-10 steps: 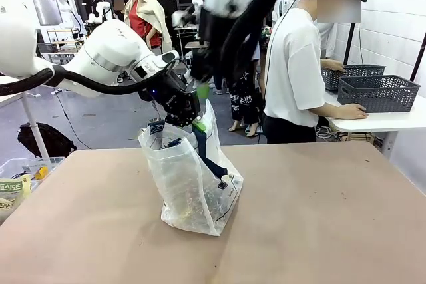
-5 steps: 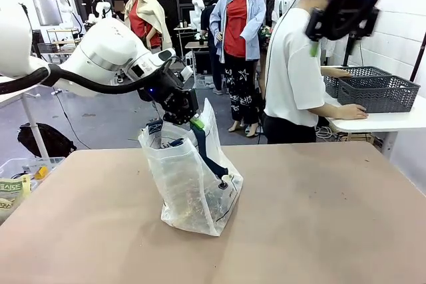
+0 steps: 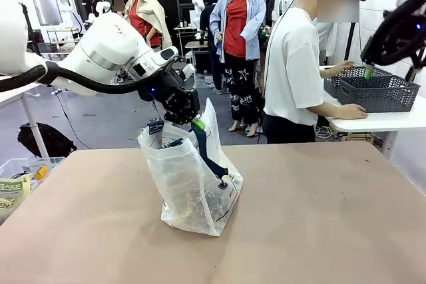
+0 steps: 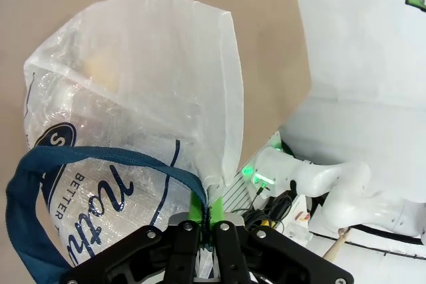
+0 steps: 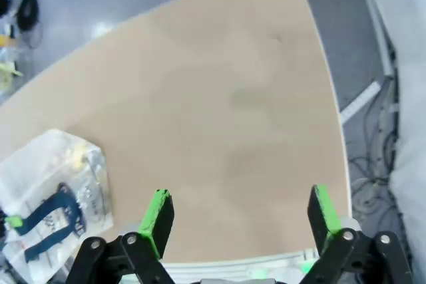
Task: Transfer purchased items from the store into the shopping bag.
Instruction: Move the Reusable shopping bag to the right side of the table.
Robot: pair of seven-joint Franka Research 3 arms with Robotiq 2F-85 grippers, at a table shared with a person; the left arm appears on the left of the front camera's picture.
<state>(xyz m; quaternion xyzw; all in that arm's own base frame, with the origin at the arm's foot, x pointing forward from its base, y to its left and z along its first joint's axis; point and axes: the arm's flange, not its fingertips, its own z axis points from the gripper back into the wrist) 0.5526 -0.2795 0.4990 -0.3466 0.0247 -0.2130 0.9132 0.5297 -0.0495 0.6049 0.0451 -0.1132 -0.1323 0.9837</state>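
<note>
The translucent whitish plastic shopping bag (image 3: 193, 181) with navy straps stands mid-table. The left gripper (image 3: 194, 121) pinches one of its straps, probably holding the mouth open. High at the right, the right gripper (image 5: 236, 214) hangs spread and empty.

Shopping bag (image 3: 193, 184) contents — too blurred to identify.

Bare table (image 3: 319, 217) — right of bag (image 3: 190, 184)

right claw (image 5: 238, 216) jaws wide apart, high above table (image 5: 219, 98) | shopping bag (image 5: 53, 191) lower left
</note>
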